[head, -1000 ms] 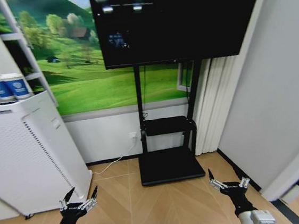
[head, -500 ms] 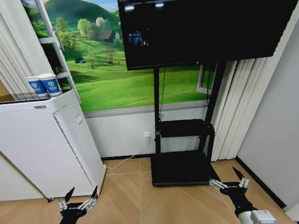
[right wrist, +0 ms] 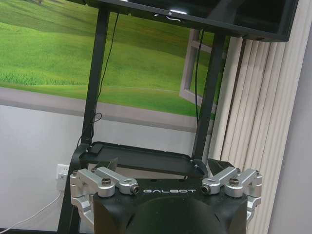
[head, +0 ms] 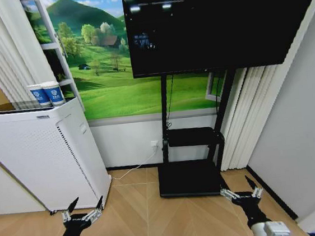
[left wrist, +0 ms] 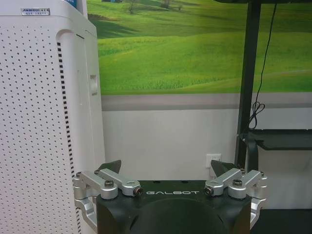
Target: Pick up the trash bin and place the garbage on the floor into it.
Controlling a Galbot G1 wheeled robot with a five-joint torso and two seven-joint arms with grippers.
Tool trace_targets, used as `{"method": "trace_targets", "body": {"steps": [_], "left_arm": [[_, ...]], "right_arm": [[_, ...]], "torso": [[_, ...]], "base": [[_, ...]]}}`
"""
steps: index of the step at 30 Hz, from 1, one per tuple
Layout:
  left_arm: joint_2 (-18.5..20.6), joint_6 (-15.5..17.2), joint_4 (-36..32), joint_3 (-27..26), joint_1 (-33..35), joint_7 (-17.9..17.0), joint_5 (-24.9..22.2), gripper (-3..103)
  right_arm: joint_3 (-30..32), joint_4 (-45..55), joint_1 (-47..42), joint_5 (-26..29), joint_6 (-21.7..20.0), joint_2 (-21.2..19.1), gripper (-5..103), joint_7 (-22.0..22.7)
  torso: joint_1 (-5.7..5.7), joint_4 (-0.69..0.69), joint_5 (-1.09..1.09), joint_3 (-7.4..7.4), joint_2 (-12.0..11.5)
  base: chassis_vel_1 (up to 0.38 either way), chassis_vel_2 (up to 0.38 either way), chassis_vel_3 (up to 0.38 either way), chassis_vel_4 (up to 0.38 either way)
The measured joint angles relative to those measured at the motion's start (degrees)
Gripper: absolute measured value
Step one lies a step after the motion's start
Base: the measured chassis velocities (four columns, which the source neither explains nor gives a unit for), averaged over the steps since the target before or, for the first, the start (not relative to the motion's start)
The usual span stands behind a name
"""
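- left gripper [head: 82,209] hangs low over the floor [head: 140,221], jaws spread open, holding nothing, near the white appliance [head: 38,159].
- right gripper [head: 241,190] hangs low by the tv stand [head: 189,176], jaws open, empty.

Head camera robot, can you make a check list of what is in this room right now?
Surface: tan chevron wood floor, bare where visible.
Job's things: top of the black trash bin, just showing by the left arm.
Clutter: two blue-and-white paper cups on the white perforated appliance.
Grippers: left tool open, low at the left; right tool open, low at the right; both hold nothing.
Cables: white cord from the wall socket to the appliance; black cable down the TV stand.
Surroundings: black TV, meadow mural, pale curtains.
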Motion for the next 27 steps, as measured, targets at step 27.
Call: {"method": "trace_targets", "body": {"steps": [27], "left_arm": [[0.0, 0.0, 0.0, 0.0, 0.0, 0.0, 0.0, 100]], "right_arm": [[0.0, 0.0, 0.0, 0.0, 0.0, 0.0, 100, 0.0]], "torso": [[-0.2, 0.0, 0.0, -0.28, -0.5]], "base": [[0.111, -0.114, -0.11, 0.113]]}}
